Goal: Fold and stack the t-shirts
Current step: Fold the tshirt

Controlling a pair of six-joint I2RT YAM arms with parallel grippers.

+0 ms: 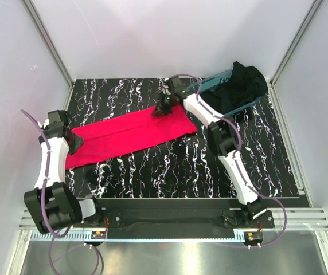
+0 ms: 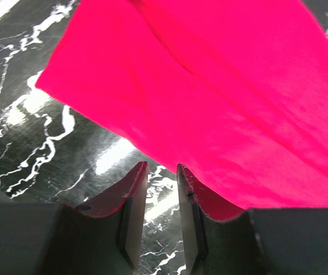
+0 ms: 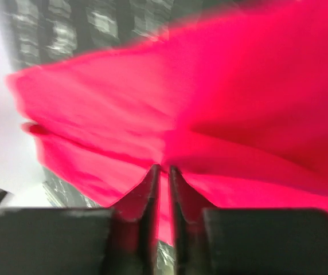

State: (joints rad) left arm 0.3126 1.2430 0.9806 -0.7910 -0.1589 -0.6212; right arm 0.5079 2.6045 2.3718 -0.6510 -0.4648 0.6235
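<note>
White walls; black marbled tabletop.

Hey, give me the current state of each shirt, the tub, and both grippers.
red t-shirt: long folded strip, on the table.
black t-shirt: crumpled, in the teal tub.
teal tub: holding the black t-shirt.
left gripper: slightly open, empty.
right gripper: nearly closed, empty.
</note>
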